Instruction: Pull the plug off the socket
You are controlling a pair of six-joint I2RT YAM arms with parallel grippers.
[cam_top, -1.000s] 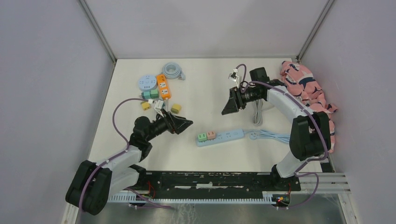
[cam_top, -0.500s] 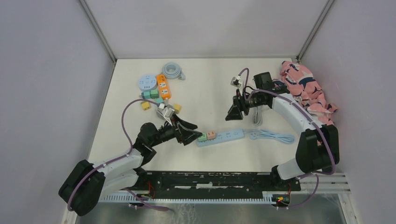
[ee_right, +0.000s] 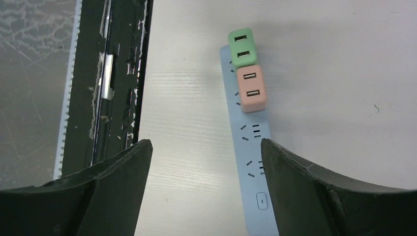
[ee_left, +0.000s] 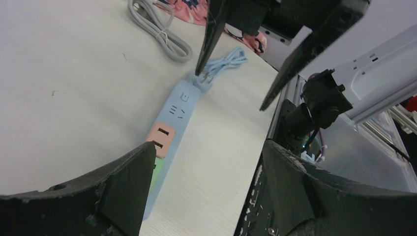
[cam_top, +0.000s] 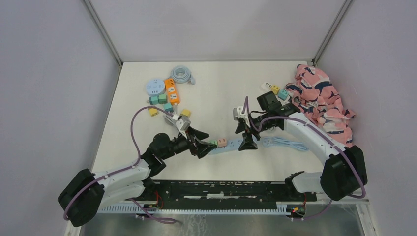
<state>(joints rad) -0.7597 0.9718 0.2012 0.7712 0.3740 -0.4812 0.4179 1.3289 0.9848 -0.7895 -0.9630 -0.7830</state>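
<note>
- Plugs: green plug (ee_right: 241,46) and pink plug (ee_right: 251,88) sit touching at one end of the blue power strip (ee_right: 255,167).
- Likely light, hard, slick; pinch the flat sides while pinning the power strip.
- Left claw (cam_top: 207,144) is wide and empty well above the green plug; right claw (cam_top: 244,137) is wide and empty over the power strip.

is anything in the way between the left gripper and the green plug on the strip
Nothing visible. The open left gripper is still well above the green plug on the end of the blue power strip. The pink plug sits directly behind it; the right gripper hovers farther along the strip.
</note>
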